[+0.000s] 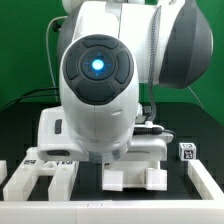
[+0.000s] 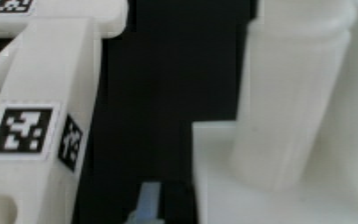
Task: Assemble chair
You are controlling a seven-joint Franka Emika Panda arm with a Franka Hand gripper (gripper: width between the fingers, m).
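**A:** Biggest thing first?

**B:** The arm [image 1: 100,90]. It fills the exterior view and blocks most of the work.

**A:** And the chair?

**B:** The chair parts lie on the black table [image 1: 90,180]. There's a slotted panel [image 1: 40,180] at the exterior view's left, a small legged piece [image 1: 135,178] front middle, and a tiny tagged block [image 1: 185,152] at the exterior view's right.

**A:** Wrist view?

**B:** A tagged part [image 2: 34,110] and a post [image 2: 291,90], apart, with bare table between.

**A:** Gripper?

**B:** I can't tell if it's spread or closed. I only see a blurred bluish sliver [image 2: 149,205], maybe a finger, but a white part is most likely held.

**A:** Tips?

**B:** I judge I'm about to let go of a part. I'd keep it steady, open gently and stay clear of its neighbour.
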